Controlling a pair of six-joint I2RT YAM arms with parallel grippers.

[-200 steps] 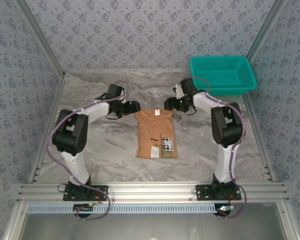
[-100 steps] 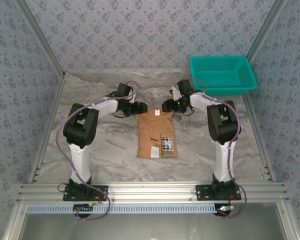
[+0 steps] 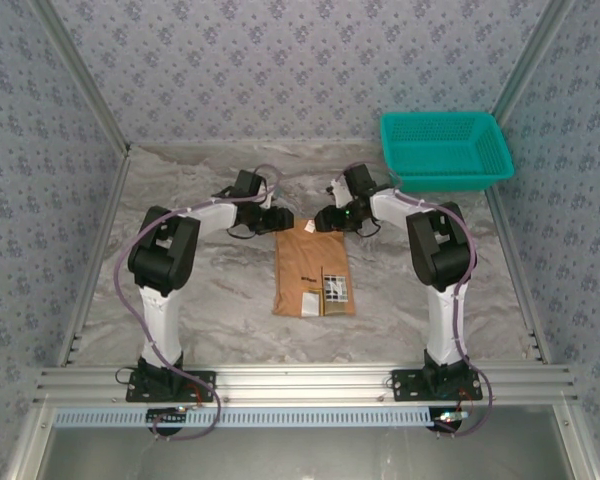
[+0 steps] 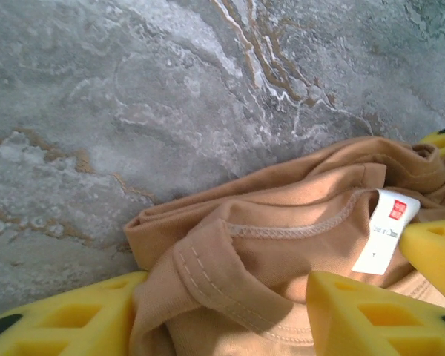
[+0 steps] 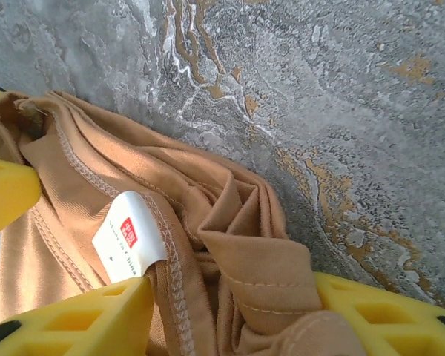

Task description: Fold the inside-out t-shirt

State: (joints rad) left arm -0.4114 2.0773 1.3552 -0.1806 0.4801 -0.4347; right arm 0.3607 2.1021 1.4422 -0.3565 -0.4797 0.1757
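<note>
The inside-out t-shirt (image 3: 315,275), orange-tan, lies folded into a narrow rectangle in the middle of the table, its collar end farthest from the arm bases. My left gripper (image 3: 284,220) is at the far left corner of that end and my right gripper (image 3: 322,220) at the far right corner. In the left wrist view the yellow fingers (image 4: 67,315) are closing around a bunched fold of the t-shirt (image 4: 282,222), beside the white label (image 4: 384,230). In the right wrist view the fingers (image 5: 81,319) are likewise closing around gathered t-shirt fabric (image 5: 259,252) next to the label (image 5: 130,233).
A teal mesh basket (image 3: 445,150) stands at the back right of the marble table (image 3: 200,290). A black-and-white tag patch (image 3: 332,288) lies on the shirt's near end. Patterned walls close in the sides and back.
Both grippers have moved inward onto the shirt's far corners. Their jaws have narrowed, and the collar end has bunched between them.
</note>
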